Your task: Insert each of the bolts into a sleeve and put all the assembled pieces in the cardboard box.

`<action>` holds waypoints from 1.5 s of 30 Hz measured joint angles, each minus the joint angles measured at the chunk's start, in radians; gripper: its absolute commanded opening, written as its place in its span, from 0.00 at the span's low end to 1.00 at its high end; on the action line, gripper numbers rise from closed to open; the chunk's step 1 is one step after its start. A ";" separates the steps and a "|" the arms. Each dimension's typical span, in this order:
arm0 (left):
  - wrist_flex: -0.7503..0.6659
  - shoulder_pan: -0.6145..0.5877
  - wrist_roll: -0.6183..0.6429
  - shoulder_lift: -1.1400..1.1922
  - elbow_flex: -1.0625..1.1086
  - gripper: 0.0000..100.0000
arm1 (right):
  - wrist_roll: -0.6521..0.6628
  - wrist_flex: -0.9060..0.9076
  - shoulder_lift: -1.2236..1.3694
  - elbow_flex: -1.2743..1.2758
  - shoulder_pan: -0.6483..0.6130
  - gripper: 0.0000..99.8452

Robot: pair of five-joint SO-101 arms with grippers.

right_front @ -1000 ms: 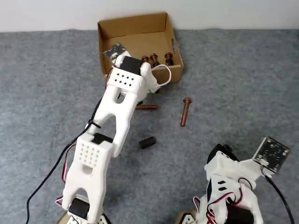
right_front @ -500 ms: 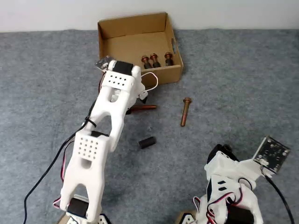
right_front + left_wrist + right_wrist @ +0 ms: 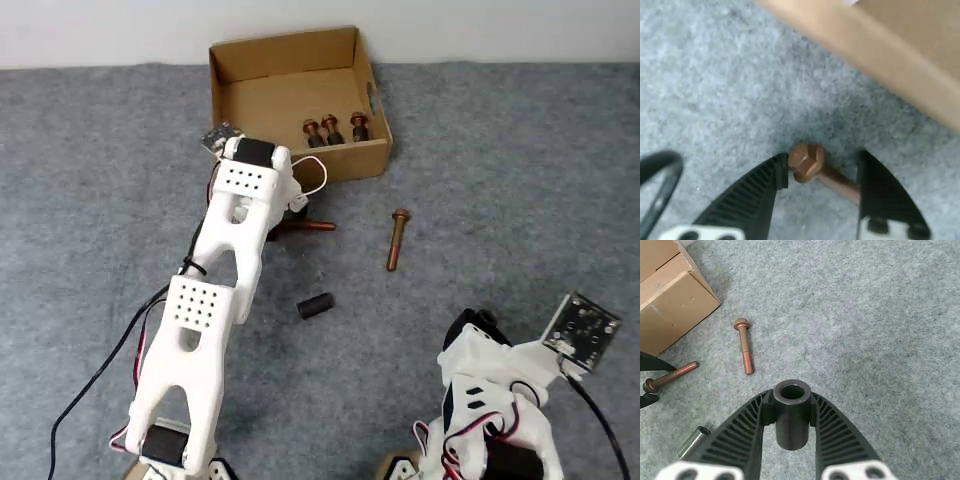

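A: Since a second ago the left arm [image 3: 215, 300] has pulled back from over the box [image 3: 285, 45], hasn't it?

B: Yes, it has drawn back toward its base, and its wrist now sits on the near side of the box's front wall. The bolts, the sleeves and the right arm [image 3: 490, 400] lie as they did.

A: How does the left gripper [image 3: 822, 167] stand?

B: Partly open, holding nothing. A bolt [image 3: 807, 161] lies on the desk [image 3: 520, 150] with its head between the fingers. The head is close against one finger and apart from the other, and the shank runs off behind that other finger.

A: And the box?

B: Just beyond that gripper, with its front wall near the bolt head. Three assembled pieces [image 3: 333, 130] stand in a row inside, against that wall.

A: Anything behind the left gripper?

B: A loose sleeve [image 3: 315, 306] on its side, back toward the arm bases and apart from the bolt.

A: Further right?

B: A second bolt [image 3: 397, 240] lies flat, well ahead of the right gripper [image 3: 791, 402], with its head toward the box.

A: That gripper's state?

B: Closed on a sleeve [image 3: 791, 427], with the open bore facing the wrist camera.
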 measured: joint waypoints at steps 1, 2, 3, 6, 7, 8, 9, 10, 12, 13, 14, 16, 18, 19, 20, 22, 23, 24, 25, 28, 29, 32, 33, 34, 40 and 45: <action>-0.002 -0.003 -0.009 -0.012 0.026 0.12 | 0.000 0.000 0.000 0.000 0.000 0.01; -0.003 -0.006 -0.015 -0.028 0.051 0.09 | 0.000 0.000 0.000 0.000 0.000 0.01; -0.005 -0.011 -0.021 -0.046 0.075 0.06 | 0.000 0.000 0.000 0.000 0.000 0.01; -0.005 -0.034 -0.040 -0.087 0.138 0.01 | 0.000 0.000 0.000 0.000 0.000 0.01; -0.005 -0.043 -0.051 -0.094 0.153 0.01 | 0.000 0.000 0.000 0.000 0.000 0.01; -0.005 -0.055 -0.063 -0.100 0.163 0.01 | 0.000 0.000 0.000 0.000 0.000 0.01; -0.005 -0.068 -0.077 -0.104 0.170 0.01 | 0.000 0.000 0.000 0.000 0.000 0.01; -0.005 -0.081 -0.087 -0.106 0.175 0.01 | 0.000 0.000 0.000 0.000 0.000 0.01; -0.005 -0.107 -0.117 -0.106 0.175 0.01 | 0.000 0.000 0.000 0.000 0.000 0.01; -0.005 -0.123 -0.133 -0.106 0.170 0.01 | 0.000 0.000 0.000 0.000 0.000 0.01; -0.003 -0.135 -0.152 -0.106 0.169 0.01 | 0.000 0.000 0.000 0.000 0.000 0.01; -0.002 -0.155 -0.196 -0.104 0.144 0.01 | 0.000 0.000 0.000 0.000 0.000 0.01; -0.002 -0.172 -0.247 -0.101 0.118 0.01 | 0.000 0.000 0.000 0.000 0.000 0.01; -0.002 -0.186 -0.272 -0.100 0.107 0.01 | 0.000 0.000 0.000 0.000 0.000 0.01; -0.002 -0.199 -0.288 -0.098 0.098 0.01 | 0.000 0.000 0.000 0.000 0.000 0.01; -0.002 -0.212 -0.296 -0.098 0.091 0.05 | 0.000 0.000 0.000 0.000 0.000 0.01; -0.002 -0.212 -0.301 -0.098 0.087 0.08 | 0.000 0.000 0.000 0.000 0.000 0.01; -0.002 -0.204 -0.307 -0.098 0.087 0.11 | 0.000 0.000 0.000 0.000 0.000 0.01; -0.002 -0.203 -0.307 -0.098 0.092 0.16 | 0.000 0.000 0.000 0.000 0.000 0.01; -0.002 -0.193 -0.301 -0.137 0.167 0.26 | 0.000 0.000 0.000 0.000 0.000 0.01; -0.002 -0.183 -0.301 -0.166 0.207 0.27 | 0.000 0.000 0.000 0.000 0.000 0.01; -0.002 -0.132 -0.282 -0.267 0.351 0.28 | 0.000 0.000 0.000 0.000 0.000 0.01; -0.002 -0.120 -0.272 -0.298 0.393 0.28 | 0.000 0.000 0.000 0.000 0.000 0.01; -0.002 -0.115 -0.262 -0.324 0.433 0.28 | 0.000 0.000 0.000 0.000 0.000 0.01; -0.006 -0.133 -0.222 -0.342 0.485 0.28 | 0.000 0.000 0.000 0.000 0.000 0.01; -0.034 -0.184 -0.221 -0.242 0.399 0.28 | 0.000 0.000 0.000 0.000 0.000 0.01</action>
